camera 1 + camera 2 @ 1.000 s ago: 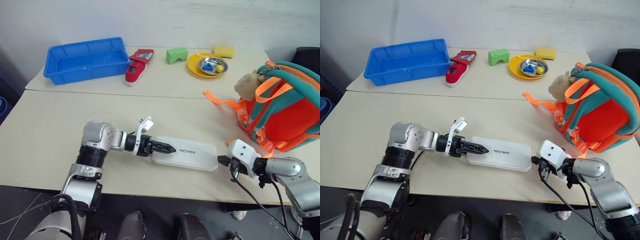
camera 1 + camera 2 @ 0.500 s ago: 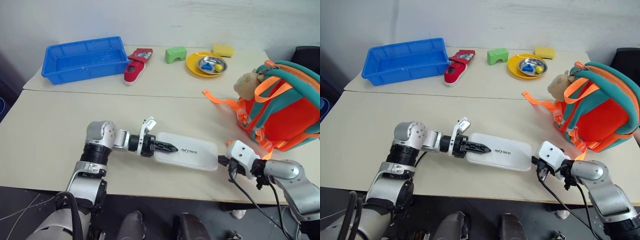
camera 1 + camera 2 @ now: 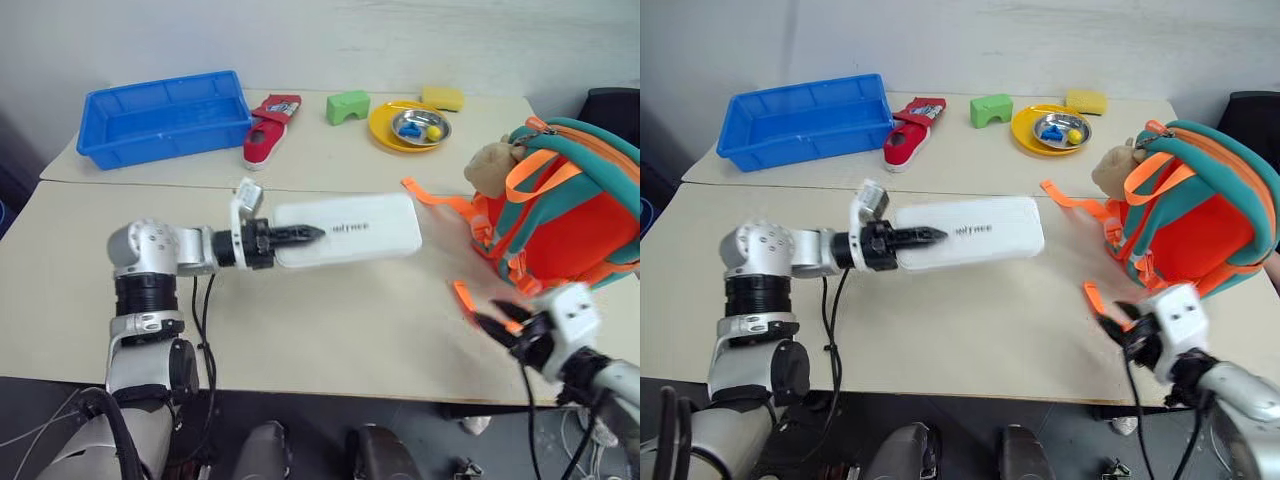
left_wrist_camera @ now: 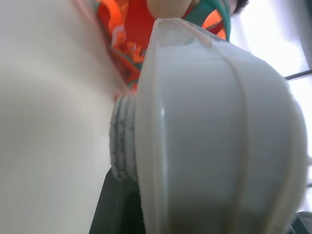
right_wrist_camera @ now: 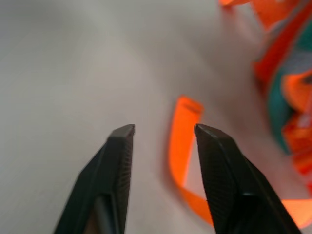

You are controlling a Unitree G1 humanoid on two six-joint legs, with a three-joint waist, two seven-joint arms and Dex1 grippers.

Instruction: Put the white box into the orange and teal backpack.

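Observation:
The white box (image 3: 355, 230) hangs level above the middle of the table, and my left gripper (image 3: 300, 236) is shut on its left end. In the left wrist view the white box (image 4: 219, 126) looms close, with the backpack (image 4: 126, 29) beyond it. The orange and teal backpack (image 3: 570, 215) stands at the table's right side, a beige plush toy (image 3: 490, 165) at its top. My right gripper (image 3: 500, 328) is open near the front right edge, in front of the backpack. Between its fingers in the right wrist view lies an orange strap loop (image 5: 183, 141), untouched.
On the far table sit a blue tray (image 3: 165, 115), a red shoe (image 3: 268, 130), a green block (image 3: 347, 106), a yellow plate (image 3: 378, 125) with a metal bowl (image 3: 420, 125), and a yellow sponge (image 3: 442, 97). Another orange strap (image 3: 430, 195) trails left of the backpack.
My left gripper closed on the box and lifted it off the table, up and away from the near edge. My right gripper left the box's right end, drew back to the right and opened.

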